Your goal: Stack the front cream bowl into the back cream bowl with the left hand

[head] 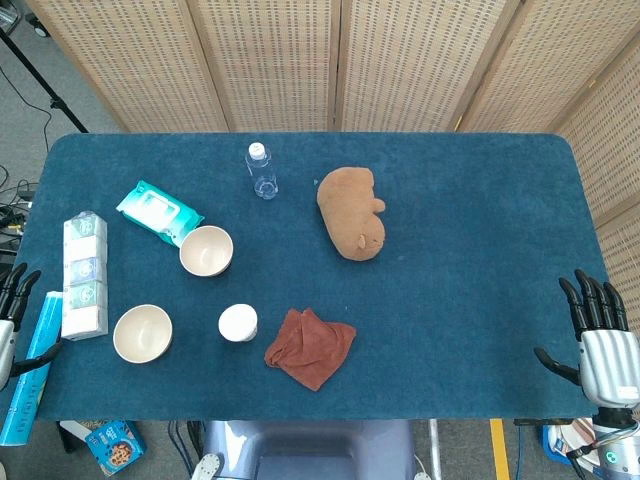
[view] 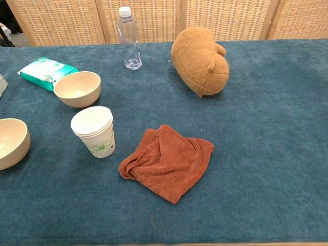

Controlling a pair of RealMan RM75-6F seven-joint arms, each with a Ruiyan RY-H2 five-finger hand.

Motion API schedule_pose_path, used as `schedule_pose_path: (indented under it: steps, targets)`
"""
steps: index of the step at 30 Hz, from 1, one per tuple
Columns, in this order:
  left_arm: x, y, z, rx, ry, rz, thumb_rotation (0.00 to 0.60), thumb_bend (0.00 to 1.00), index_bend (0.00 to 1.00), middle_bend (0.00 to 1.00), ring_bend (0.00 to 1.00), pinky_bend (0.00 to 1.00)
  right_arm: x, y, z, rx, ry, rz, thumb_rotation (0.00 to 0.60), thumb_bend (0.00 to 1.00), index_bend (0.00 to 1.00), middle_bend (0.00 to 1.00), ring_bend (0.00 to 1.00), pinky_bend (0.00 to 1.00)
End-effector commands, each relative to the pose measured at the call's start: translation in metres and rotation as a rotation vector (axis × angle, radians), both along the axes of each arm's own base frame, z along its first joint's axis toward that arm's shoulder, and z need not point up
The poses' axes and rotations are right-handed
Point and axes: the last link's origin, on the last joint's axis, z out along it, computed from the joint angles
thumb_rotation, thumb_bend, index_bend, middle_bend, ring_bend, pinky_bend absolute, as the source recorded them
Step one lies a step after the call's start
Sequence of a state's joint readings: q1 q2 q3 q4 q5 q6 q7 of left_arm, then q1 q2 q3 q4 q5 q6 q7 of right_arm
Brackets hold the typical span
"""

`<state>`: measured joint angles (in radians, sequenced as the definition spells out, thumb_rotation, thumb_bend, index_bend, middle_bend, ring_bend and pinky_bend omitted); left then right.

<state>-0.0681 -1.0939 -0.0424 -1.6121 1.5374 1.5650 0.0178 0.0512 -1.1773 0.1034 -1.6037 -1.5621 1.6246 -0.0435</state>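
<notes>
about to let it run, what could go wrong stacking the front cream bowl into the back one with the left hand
1. The left hand sits off the table's left edge, and the tissue box stack lies between it and the front cream bowl; a low reach might knock it.
2. The back cream bowl touches the wet wipes pack, so a hard placement could shove both.
3. The paper cup stands close by; a wide swing may tip it.

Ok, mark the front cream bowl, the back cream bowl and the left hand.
front cream bowl (head: 142, 333): head view, on the inside bottom.
back cream bowl (head: 206, 250): head view, on the inside bottom.
left hand (head: 10, 300): head view, on the dark fingers at the table's left edge.
</notes>
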Motion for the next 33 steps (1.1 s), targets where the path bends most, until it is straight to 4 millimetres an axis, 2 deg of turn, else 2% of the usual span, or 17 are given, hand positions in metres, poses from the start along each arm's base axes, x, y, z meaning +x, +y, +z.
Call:
schedule_pose_path:
  steps: [1, 9, 10, 15, 23, 27, 30, 33]
  targets:
    - [0.000, 0.001, 0.000, 0.002, 0.007, -0.002, 0.600, 0.00, 0.00, 0.00, 0.00, 0.00, 0.000, 0.000, 0.000, 0.000, 0.001, -0.001, 0.600, 0.00, 0.00, 0.00, 0.00, 0.00]
    - [0.000, 0.001, -0.011, -0.072, 0.006, -0.012, 0.600, 0.00, 0.01, 0.00, 0.00, 0.00, -0.002, -0.002, -0.003, 0.006, 0.007, -0.013, 0.600, 0.00, 0.00, 0.00, 0.00, 0.00]
    - [0.000, -0.004, -0.029, -0.199, 0.008, -0.010, 0.600, 0.00, 0.03, 0.00, 0.00, 0.00, -0.001, -0.002, -0.003, 0.009, 0.006, -0.015, 0.600, 0.00, 0.00, 0.00, 0.00, 0.00]
    - [-0.004, -0.005, -0.049, -0.341, 0.066, 0.028, 0.600, 0.00, 0.12, 0.00, 0.00, 0.00, -0.002, -0.002, -0.002, 0.014, 0.000, -0.030, 0.600, 0.00, 0.00, 0.00, 0.00, 0.00]
    - [-0.011, 0.007, -0.088, -0.444, 0.105, 0.047, 0.600, 0.00, 0.21, 0.00, 0.00, 0.00, -0.002, -0.002, 0.002, 0.002, -0.018, -0.031, 0.600, 0.00, 0.00, 0.00, 0.00, 0.00]
    - [-0.013, 0.012, -0.097, -0.442, 0.107, 0.024, 0.600, 0.02, 0.29, 0.00, 0.00, 0.00, -0.003, -0.002, 0.004, -0.004, -0.025, -0.036, 0.600, 0.00, 0.00, 0.00, 0.00, 0.00]
    - [-0.016, 0.014, -0.103, -0.437, 0.106, 0.016, 0.600, 0.04, 0.31, 0.00, 0.00, 0.00, -0.004, -0.002, 0.005, -0.004, -0.028, -0.038, 0.600, 0.00, 0.00, 0.00, 0.00, 0.00]
    - [-0.017, 0.015, -0.110, -0.451, 0.111, 0.009, 0.600, 0.11, 0.33, 0.00, 0.00, 0.00, -0.004, -0.003, 0.004, 0.000, -0.030, -0.040, 0.600, 0.00, 0.00, 0.00, 0.00, 0.00]
